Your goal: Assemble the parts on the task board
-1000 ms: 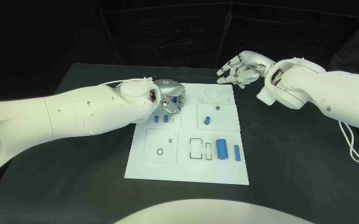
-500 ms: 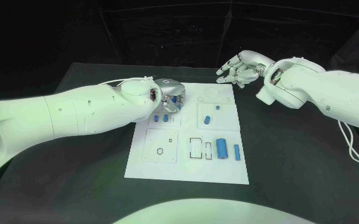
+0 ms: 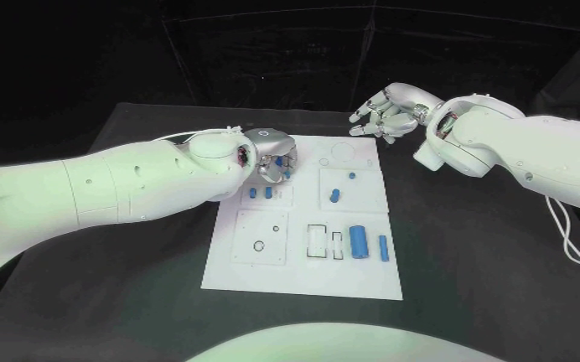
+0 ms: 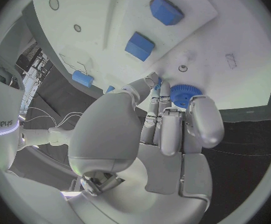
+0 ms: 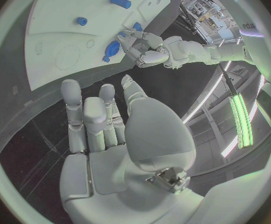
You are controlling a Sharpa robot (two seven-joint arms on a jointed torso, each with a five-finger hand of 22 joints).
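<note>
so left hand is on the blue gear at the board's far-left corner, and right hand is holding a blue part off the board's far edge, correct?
Not quite. The right hand holds nothing: the right wrist view shows its fingers apart and bare. The rest stands: the left hand is at the blue gear on the task board.
</note>
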